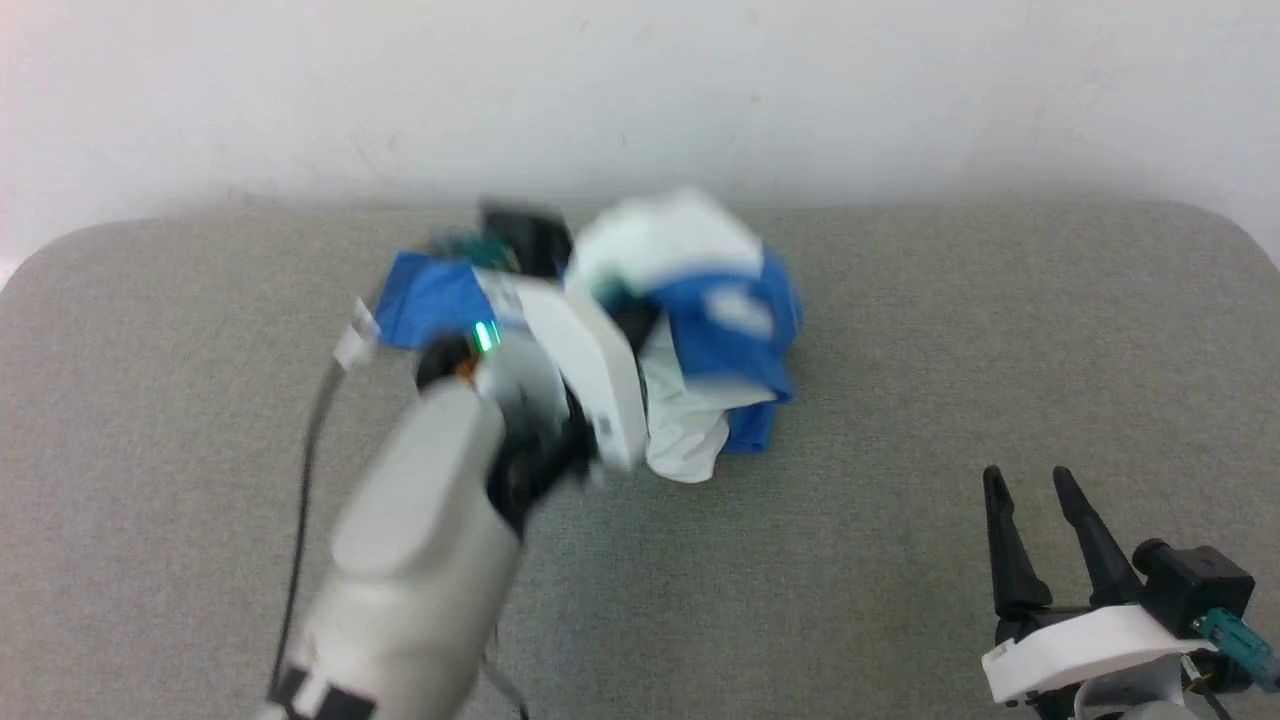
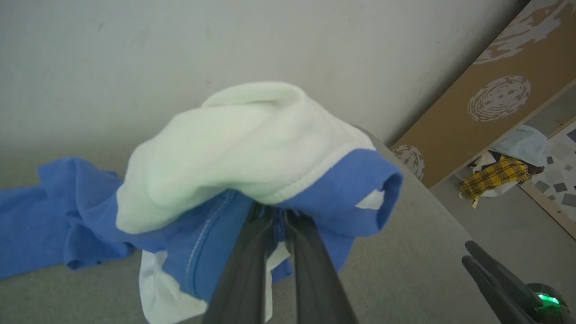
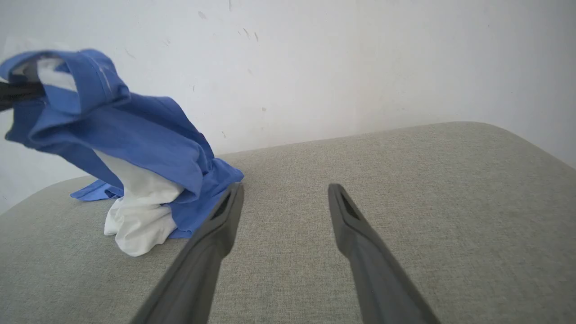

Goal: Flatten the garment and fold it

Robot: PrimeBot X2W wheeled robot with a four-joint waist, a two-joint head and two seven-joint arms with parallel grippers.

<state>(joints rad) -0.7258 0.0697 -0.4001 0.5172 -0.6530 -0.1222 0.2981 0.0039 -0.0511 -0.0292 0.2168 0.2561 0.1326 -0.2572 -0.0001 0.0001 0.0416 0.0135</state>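
Your left gripper (image 2: 275, 216) has the bunched garment (image 1: 700, 300) clamped at 12 o'clock, top raised, tail touching the grey table (image 1: 950, 330); your right gripper (image 1: 1026, 478) rests at 4 o'clock, fingers spread, apart from it.

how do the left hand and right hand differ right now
The left hand is shut on the garment; the right hand is open and holds nothing. The left hand holds part of it up off the grey surface; the right hand sits apart. Both have two long dark fingers.
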